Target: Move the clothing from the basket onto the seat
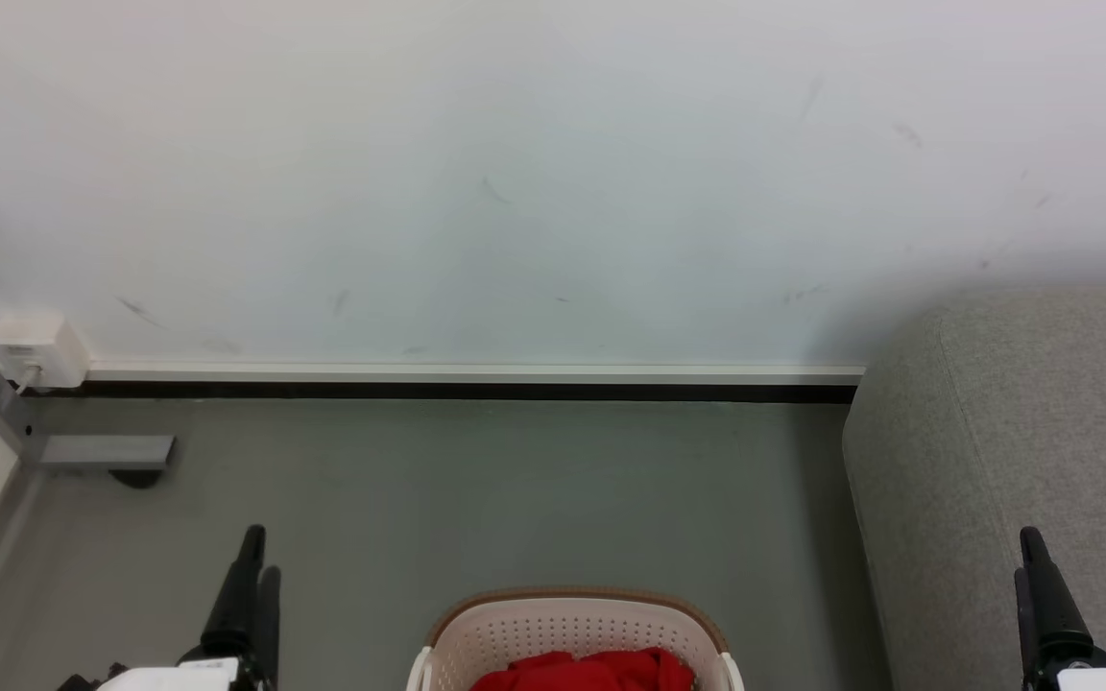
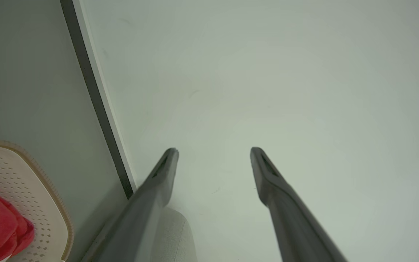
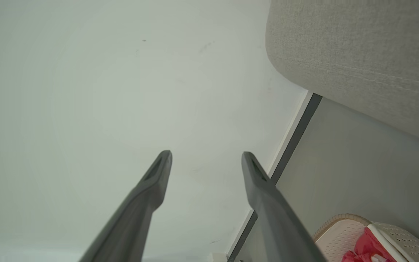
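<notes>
Left hand (image 2: 213, 151) and right hand (image 3: 206, 154) hang empty, both spread wide. The clothing (image 1: 591, 670) sits heaped in the basket (image 1: 572, 624) between them, with the seat (image 1: 1014, 432) off to my right. It looks soft, light and floppy, so I'd pinch a raised fold on top.

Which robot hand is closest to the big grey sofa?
The right gripper: it sits right by the sofa and its rounded end, while the left gripper is across the basket, over the floor.

All three views face the wall (image 1: 553, 192), sharing the basket (image 1: 572, 631).
</notes>
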Motion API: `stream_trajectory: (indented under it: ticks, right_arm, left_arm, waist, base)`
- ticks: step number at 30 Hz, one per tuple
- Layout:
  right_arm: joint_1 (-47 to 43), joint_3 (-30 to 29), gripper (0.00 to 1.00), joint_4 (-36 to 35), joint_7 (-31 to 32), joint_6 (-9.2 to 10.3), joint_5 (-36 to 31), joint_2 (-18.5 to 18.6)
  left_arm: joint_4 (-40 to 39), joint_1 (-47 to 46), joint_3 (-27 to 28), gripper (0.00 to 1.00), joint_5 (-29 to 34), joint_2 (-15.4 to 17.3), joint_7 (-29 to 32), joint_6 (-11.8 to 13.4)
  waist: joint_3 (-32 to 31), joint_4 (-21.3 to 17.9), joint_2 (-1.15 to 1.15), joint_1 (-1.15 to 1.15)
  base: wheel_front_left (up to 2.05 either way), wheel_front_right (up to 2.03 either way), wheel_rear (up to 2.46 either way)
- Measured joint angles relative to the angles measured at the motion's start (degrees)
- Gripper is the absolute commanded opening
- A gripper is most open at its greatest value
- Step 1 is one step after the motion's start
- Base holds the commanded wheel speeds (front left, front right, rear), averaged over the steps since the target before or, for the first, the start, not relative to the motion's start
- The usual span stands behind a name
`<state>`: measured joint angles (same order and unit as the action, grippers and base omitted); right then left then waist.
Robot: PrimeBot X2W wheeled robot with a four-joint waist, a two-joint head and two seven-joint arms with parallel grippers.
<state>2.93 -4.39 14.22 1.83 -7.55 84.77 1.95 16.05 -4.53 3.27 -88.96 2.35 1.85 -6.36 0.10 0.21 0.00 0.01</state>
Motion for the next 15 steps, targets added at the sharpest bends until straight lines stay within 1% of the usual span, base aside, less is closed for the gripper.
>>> stream_trajectory:
  ticks: [5,15]
  right_arm:
    - [-0.7,0.3,1.0,-1.3,-1.1,0.0,-5.6,0.0]
    - [-1.2,1.5,1.0,-3.7,-3.4,0.0,-17.1,0.2]
  left_arm:
    - [-0.6,0.0,-1.0,1.0,3.7,0.0,-1.1,1.2]
    - [-2.5,0.0,-4.4,1.0,13.1,0.0,-3.5,3.5]
  waist:
    - [0.0,0.1,0.0,0.0]
    - [-0.1,0.3,0.0,0.0]
  base:
    - [0.0,0.0,0.0]
    - [0.0,0.0,0.0]
